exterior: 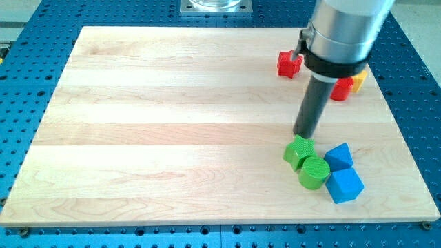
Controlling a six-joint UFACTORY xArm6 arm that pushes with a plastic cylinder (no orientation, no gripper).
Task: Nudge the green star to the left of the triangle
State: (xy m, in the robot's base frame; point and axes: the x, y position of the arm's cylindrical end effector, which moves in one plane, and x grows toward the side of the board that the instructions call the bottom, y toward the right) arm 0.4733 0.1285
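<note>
We took the green star (298, 151) as our landmark; it lay low on the wooden board (172, 124), toward the view's right. My tip (303, 136) stood just above the star's top edge, touching it or nearly so; we could not tell which. The rod carried no fingers, so none were apart or together. A green cylinder (314, 172) touched the star at its lower right. To the star's right sat a blue triangle-like block (339, 156), with a blue cube (344, 185) below it. Well above the star lay a red star (289, 64). A red block (341, 89) and a yellow block (357, 82) sat partly hidden behind the arm.
</note>
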